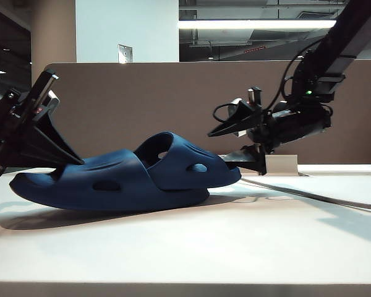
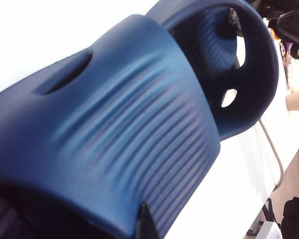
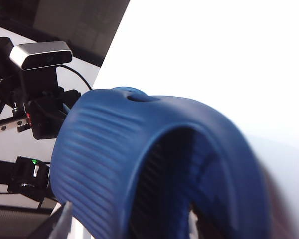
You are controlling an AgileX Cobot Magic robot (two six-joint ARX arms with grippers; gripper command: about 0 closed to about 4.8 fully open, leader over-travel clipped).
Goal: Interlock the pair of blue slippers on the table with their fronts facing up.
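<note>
Slippers (image 1: pixel 130 179) interlocked on table (image 1: pixel 235 247), left tool (image 1: pixel 65 162) gripping them, right tool (image 1: pixel 226 148) wide

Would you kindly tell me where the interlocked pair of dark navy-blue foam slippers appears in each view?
Exterior view: pair of dark navy-blue foam slippers, centre-left on the white table.
Left wrist view: fills the picture, ridged strap foremost.
Right wrist view: strap arch across the lower middle.
Shared landmark: the ridged strap.

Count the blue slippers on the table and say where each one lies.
2. One slipper lies on the table toward the left gripper; the other slipper, nested in it, points toward the right gripper.
</note>
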